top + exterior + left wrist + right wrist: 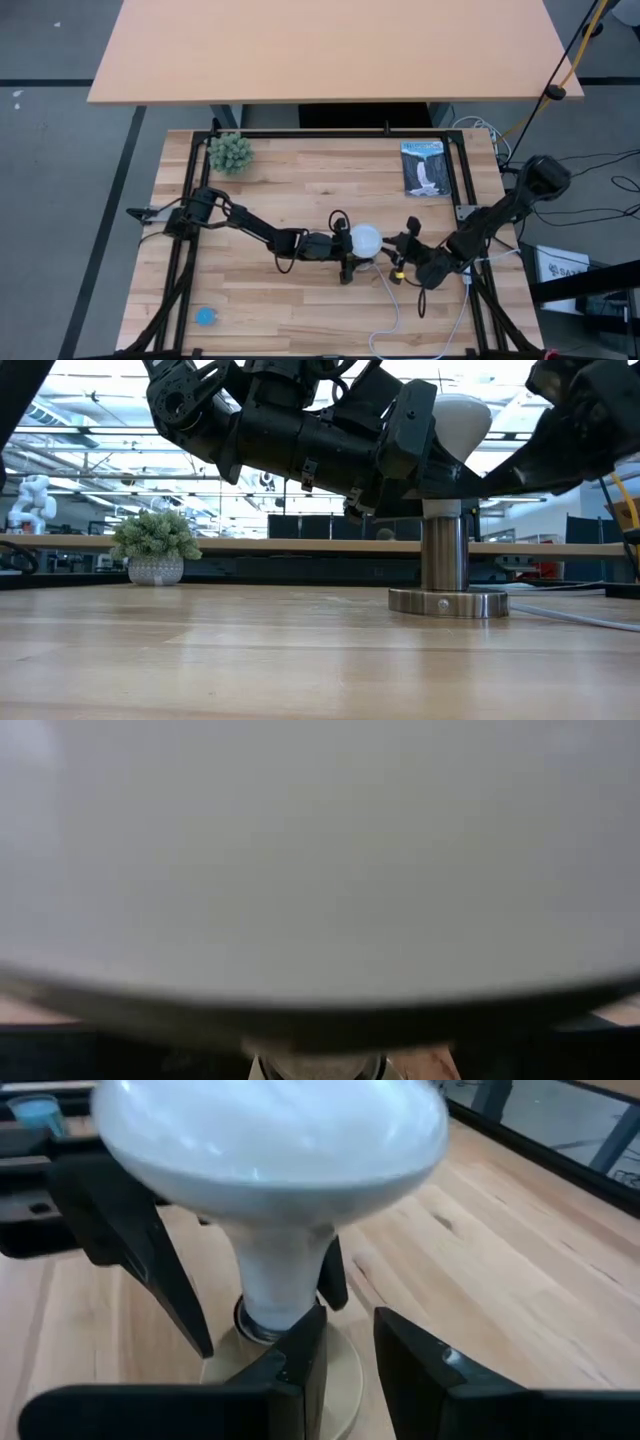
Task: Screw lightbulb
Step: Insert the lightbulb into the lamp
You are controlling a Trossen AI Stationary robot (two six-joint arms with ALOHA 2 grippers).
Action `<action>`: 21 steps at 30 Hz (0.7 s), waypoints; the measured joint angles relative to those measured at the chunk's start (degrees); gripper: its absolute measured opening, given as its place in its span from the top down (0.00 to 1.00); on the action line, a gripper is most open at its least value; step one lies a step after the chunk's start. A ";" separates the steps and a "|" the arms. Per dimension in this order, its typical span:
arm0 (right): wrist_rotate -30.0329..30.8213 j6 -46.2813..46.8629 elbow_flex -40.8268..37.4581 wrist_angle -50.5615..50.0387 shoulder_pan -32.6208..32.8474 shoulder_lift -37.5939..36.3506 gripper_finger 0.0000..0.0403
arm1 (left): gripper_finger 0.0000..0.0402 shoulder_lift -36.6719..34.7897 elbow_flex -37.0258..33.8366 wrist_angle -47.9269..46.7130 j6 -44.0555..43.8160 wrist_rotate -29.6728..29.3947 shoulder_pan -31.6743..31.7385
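Note:
The white lightbulb (366,240) (270,1140) stands upright, its grey screw base in the metal socket (445,550), whose round foot (447,602) rests on the table. My left gripper (352,248) reaches in from the table's left and is part open around the bulb, which fills the left wrist view (320,850). My right gripper (400,258) (350,1368) hovers just right of the socket, tilted down. Its fingers are a narrow gap apart with nothing between them. My left gripper has the bulb between its two fingers (150,1260), one on each side of the cone (275,1265) just under the dome. It comes in nearly level from the table's left. The bulb stays upright, its base in the socket.
A small potted plant (230,152) (155,545) stands at the far left and a picture card (424,168) lies at the far right. A blue disc (205,316) sits near the front left. The socket's white cord (400,310) runs toward the near edge.

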 joint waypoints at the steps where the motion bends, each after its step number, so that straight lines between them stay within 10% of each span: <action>1: -0.03 -0.41 0.00 0.00 0.00 -0.50 0.81 | 0.35 0.00 0.00 -0.01 0.00 0.00 0.00; 21: -3.43 -2.06 0.00 -0.07 0.00 -2.27 0.81 | 0.35 0.02 0.00 0.16 -0.12 -0.24 1.51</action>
